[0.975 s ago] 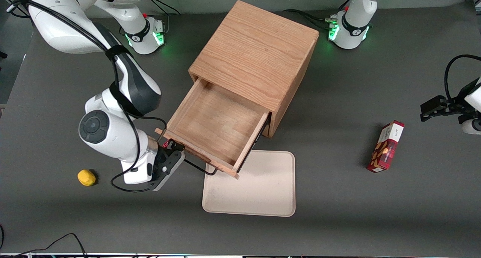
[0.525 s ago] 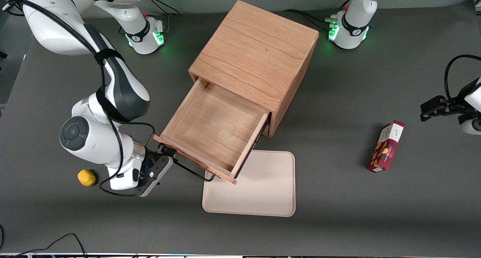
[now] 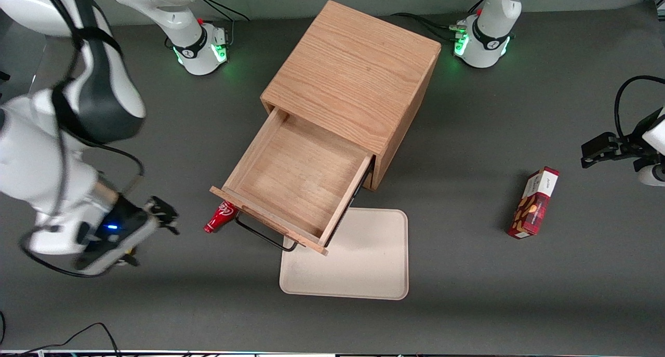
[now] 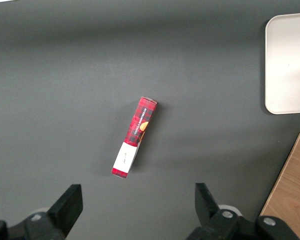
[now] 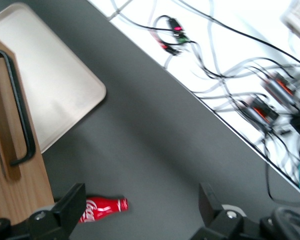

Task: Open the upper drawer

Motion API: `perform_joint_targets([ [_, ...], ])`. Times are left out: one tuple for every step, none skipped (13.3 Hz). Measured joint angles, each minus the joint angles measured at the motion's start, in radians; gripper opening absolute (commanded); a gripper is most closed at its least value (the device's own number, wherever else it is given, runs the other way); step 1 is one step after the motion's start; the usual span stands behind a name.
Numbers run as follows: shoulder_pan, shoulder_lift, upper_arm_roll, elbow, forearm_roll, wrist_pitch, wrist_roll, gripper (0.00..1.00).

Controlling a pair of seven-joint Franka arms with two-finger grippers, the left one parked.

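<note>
With the upper drawer standing pulled out, the spread, empty gripper hangs off its handle at nine o'clock, so only parking seems left.

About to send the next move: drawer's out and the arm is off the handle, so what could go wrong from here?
The gripper, open, hangs apart from the upper drawer, near the red bottle lying by the drawer front; a low sweep could roll it. The pulled-out drawer overhangs the tray, and its black handle sticks out, so it could snag a returning arm.
</note>
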Motion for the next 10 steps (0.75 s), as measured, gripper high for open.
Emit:
perform_joint_targets([
  [-0.015, -0.052, -0.030, -0.043, 0.043, -0.008, -0.002, 1.00],
  [-0.026, -0.112, -0.057, -0.098, 0.073, -0.028, 0.015, 1.00],
  [-0.039, -0.177, -0.077, -0.160, 0.090, -0.061, 0.073, 1.00],
  [-0.056, -0.244, -0.085, -0.218, 0.096, -0.120, 0.171, 1.00],
  [-0.071, -0.306, -0.088, -0.266, 0.100, -0.194, 0.285, 1.00],
  [-0.078, -0.364, -0.089, -0.307, 0.101, -0.270, 0.403, 1.00],
  [-0.079, -0.416, -0.090, -0.339, 0.101, -0.325, 0.492, 1.00],
  [-0.078, -0.460, -0.090, -0.366, 0.101, -0.368, 0.546, 1.00],
  [-0.079, -0.494, -0.090, -0.385, 0.100, -0.397, 0.572, 1.00],
  [-0.084, -0.517, -0.090, -0.399, 0.099, -0.407, 0.585, 1.00],
])
